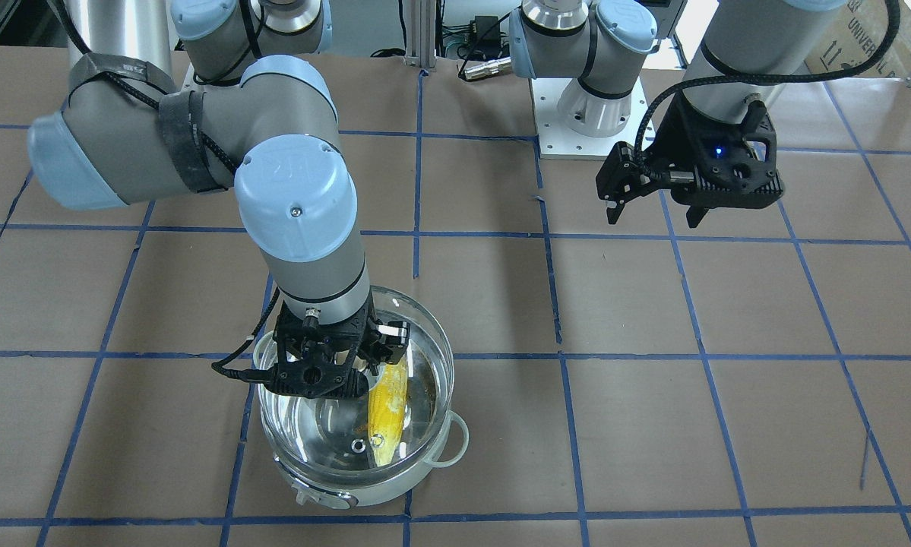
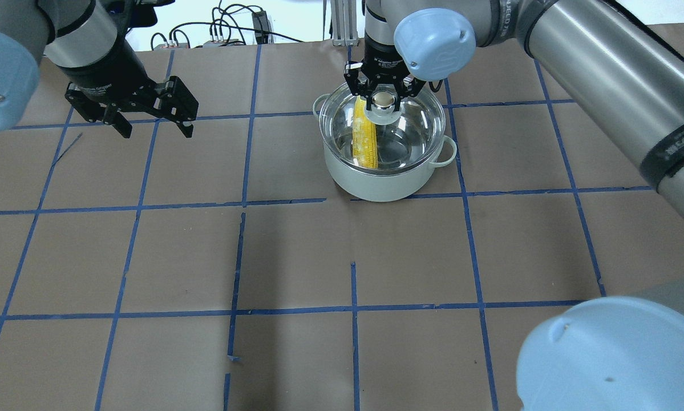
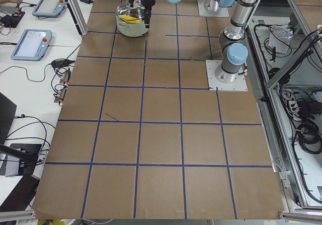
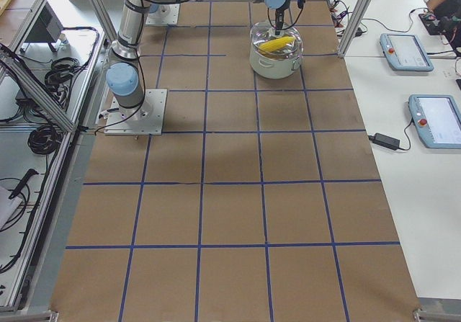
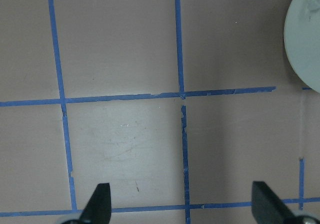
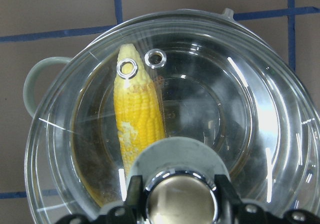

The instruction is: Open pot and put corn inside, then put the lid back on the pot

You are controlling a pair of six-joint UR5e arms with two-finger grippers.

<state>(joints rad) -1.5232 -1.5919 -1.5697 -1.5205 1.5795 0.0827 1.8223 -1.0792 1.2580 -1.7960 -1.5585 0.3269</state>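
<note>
The white pot (image 2: 376,182) stands on the table at the far middle-right of the overhead view. The yellow corn (image 2: 364,134) lies inside it, seen through the clear glass lid (image 2: 419,120). The lid covers the pot's mouth; I cannot tell whether it rests on the rim. My right gripper (image 2: 383,100) is shut on the lid's pale centre knob. The right wrist view shows the knob (image 6: 181,199) between the fingers, the corn (image 6: 137,119) and the vent holes (image 6: 155,58). My left gripper (image 2: 157,133) is open and empty above the table, far left of the pot.
The brown table carries a blue tape grid (image 2: 242,200). The left arm's white base plate (image 1: 592,140) sits at the robot's side of the table. Tablets (image 3: 31,44) and cables lie on the side bench. A pale round shape (image 5: 305,43) shows in the left wrist view.
</note>
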